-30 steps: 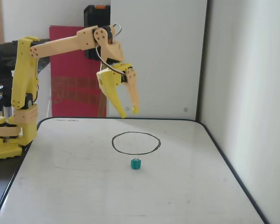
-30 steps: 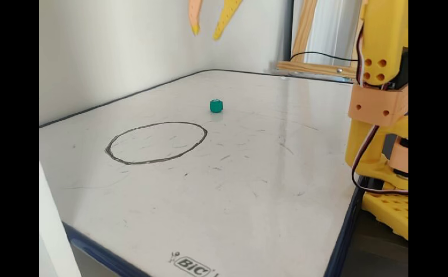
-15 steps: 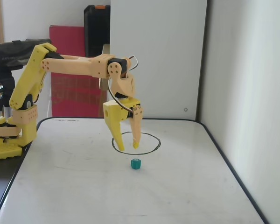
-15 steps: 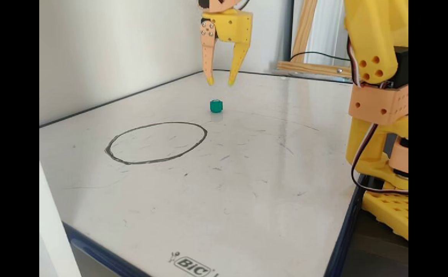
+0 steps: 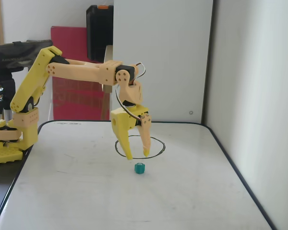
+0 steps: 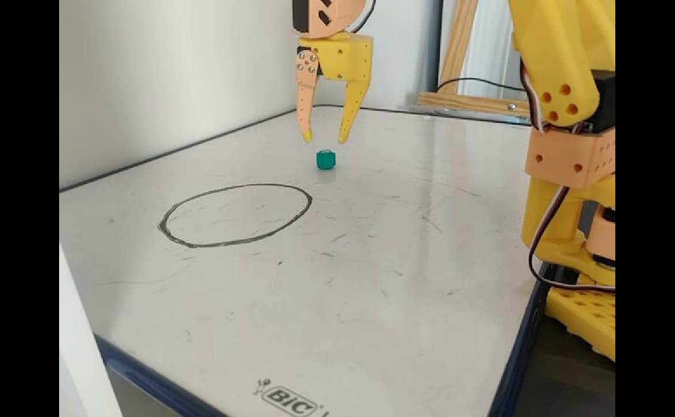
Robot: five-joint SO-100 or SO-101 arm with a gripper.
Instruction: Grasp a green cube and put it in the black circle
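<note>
A small green plastic cube (image 6: 325, 160), judged light, rigid and best pinched across opposite flat sides, was recorded resting on the white board (image 6: 372, 278) outside the black drawn circle (image 6: 166, 231), beneath the yellow two-finger gripper (image 6: 325, 139), held spread and empty.

Gripper (image 6: 325, 139) hangs with fingers spread just above the cube (image 6: 325, 160), beyond the circle (image 6: 169, 237) on the whiteboard (image 6: 372, 278).

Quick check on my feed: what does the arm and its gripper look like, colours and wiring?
The arm mixes yellow and pale peach printed segments with black motors at the joints. The gripper has a yellow body, one yellow finger and one peach finger with metal screws; both end in yellow tips. Thin wires loop past wrist and base.
</note>
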